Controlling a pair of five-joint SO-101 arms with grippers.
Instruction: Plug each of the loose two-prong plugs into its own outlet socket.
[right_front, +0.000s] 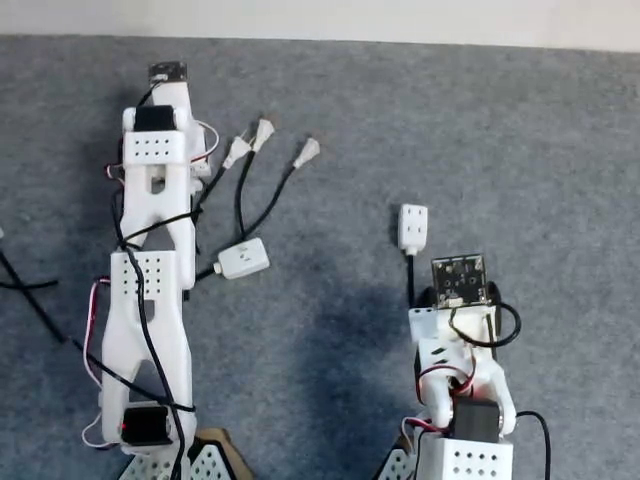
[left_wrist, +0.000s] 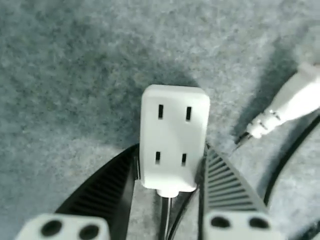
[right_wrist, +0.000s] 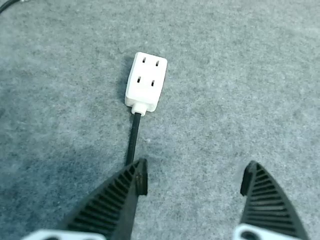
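My left gripper (left_wrist: 170, 155) is shut on a white two-socket outlet block (left_wrist: 174, 135), with a black ribbed finger pressed to each side and its cord trailing back between them. A white plug (left_wrist: 295, 100) lies on the carpet close beside it. In the high view the left arm (right_front: 155, 200) stretches to the far left, and three white plugs (right_front: 263, 132) on black cords lie just to its right. My right gripper (right_wrist: 192, 180) is open above bare carpet. A second white outlet block (right_wrist: 145, 80) lies ahead of it, its black cord (right_wrist: 133, 137) running back to one finger.
Another white outlet block (right_front: 243, 258) lies beside the left arm's middle. The right-hand outlet block (right_front: 412, 226) sits just beyond the right arm (right_front: 460, 340). Grey carpet (right_front: 540, 150) covers the table, and black cables (right_front: 25, 290) cross its left edge.
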